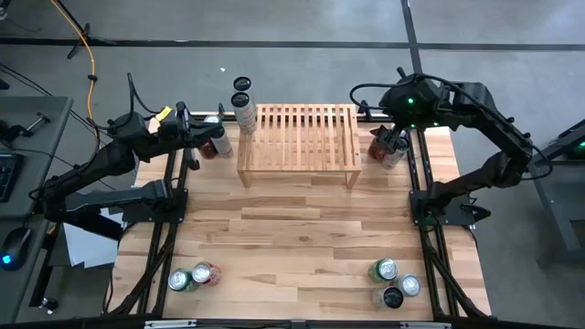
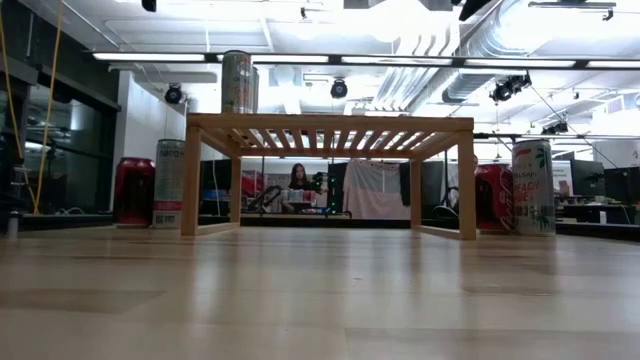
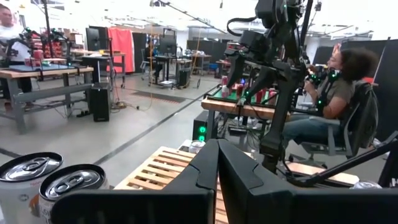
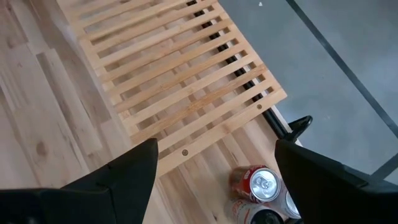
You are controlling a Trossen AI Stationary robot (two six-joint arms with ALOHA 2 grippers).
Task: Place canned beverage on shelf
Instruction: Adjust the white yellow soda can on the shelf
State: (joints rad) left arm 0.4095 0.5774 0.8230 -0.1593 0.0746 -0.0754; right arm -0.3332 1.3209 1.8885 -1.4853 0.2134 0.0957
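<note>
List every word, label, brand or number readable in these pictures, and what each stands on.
"PEACH": pink letters on the white can right of the shelf, low view; its other print is too small to read.
Grey can left of the shelf: vertical lettering and a square code, both blurred.
Nothing else is legible.

The shelf (image 1: 298, 137), upper centre, is pale bare-wood slats, smooth and matt. The desk (image 1: 302, 238) is glossy jointed wood planks. Cans (image 1: 384, 270), lower right, show shiny metal tops.
</note>
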